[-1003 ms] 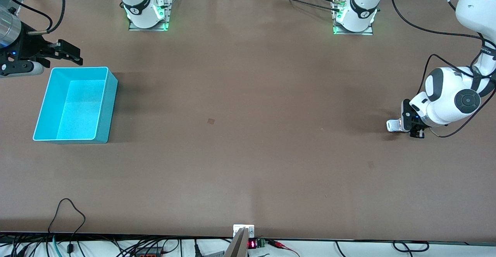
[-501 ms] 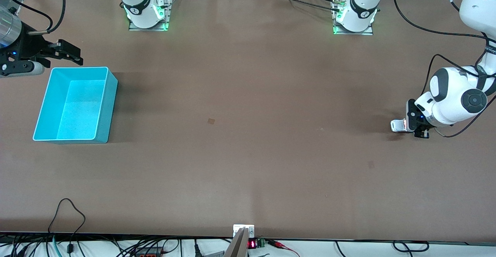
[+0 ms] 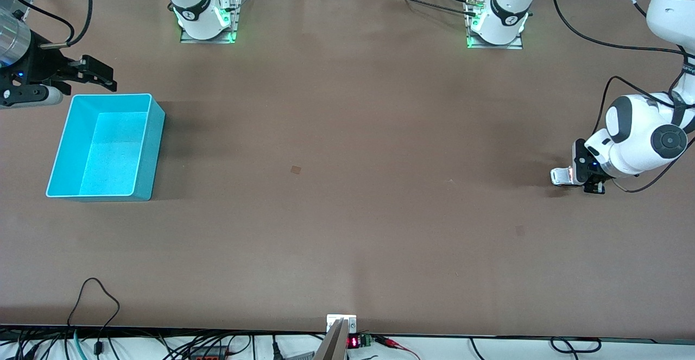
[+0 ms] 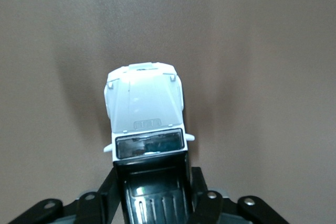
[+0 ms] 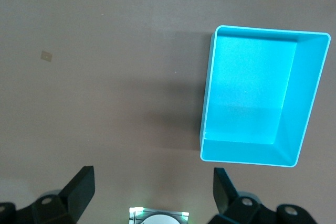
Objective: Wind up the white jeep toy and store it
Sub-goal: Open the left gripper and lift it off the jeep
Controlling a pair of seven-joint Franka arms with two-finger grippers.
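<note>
**Toy jeep at one end, bin at the other.** The white jeep toy (image 4: 144, 114) sits wheels-down on the brown table (image 3: 347, 213) at the left arm's end, well in from that end's edge. Its bonnet points down the length of the table toward the right arm's end. The left gripper (image 4: 155, 178) is low over the toy and straddles its black ribbed roof. Whether it clamps the toy or only brackets it cannot be told.

At the right arm's end, well apart from the toy, stands the turquoise bin (image 3: 157, 148), which is empty. The right gripper (image 5: 152, 182) waits over the table just off the bin's rim, with its jaws spread wide and nothing between them.

Storing is plainly not done. Winding looks to be the step in hand, though how far it has gone cannot be read from the toy.

The long stretch of table between jeep and bin is bare apart from a small dark patch (image 3: 296, 170) near the middle, so there is ample room to roll or carry the toy. The tight spots are the bin's upright walls, which a carried toy must clear before it is dropped in.
</note>
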